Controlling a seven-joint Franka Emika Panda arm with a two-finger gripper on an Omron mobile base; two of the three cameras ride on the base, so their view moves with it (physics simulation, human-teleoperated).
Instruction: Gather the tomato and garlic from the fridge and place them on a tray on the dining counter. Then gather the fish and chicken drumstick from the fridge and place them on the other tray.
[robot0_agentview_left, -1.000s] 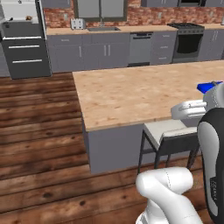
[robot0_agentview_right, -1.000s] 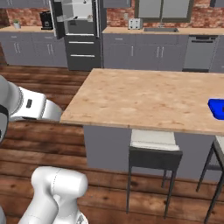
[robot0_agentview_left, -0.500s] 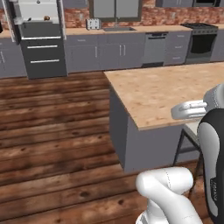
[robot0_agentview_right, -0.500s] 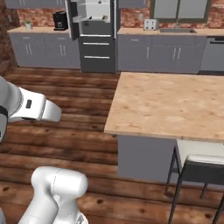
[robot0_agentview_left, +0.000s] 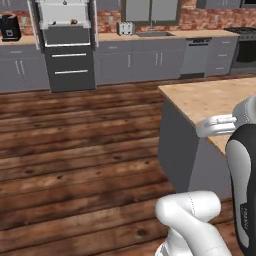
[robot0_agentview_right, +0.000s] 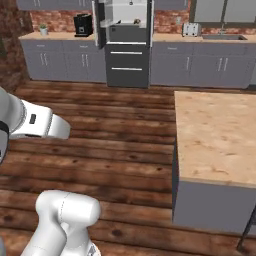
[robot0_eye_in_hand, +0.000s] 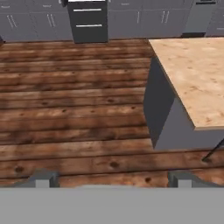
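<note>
Claw: the two dark finger tips stand at the bottom of the hand view, spread wide apart, nothing between them. It points over the dark wooden plank floor.

Tall grey fridge with its doors swung open stands against the far wall, well apart from the claw, straight ahead and a little left in the hand view. In the right base view its white lit upper compartment is visible above two dark drawer fronts. Small items sit on the shelf inside, too small to identify as tomato, garlic, fish or drumstick.

Light wooden dining counter on a grey base: one, to the right of the claw, nearer than the fridge. Its visible top is bare wood.

Count along the back wall: one black coffee machine, one silver toaster, one small potted plant, one steel sink, one row of grey base cabinets.
</note>
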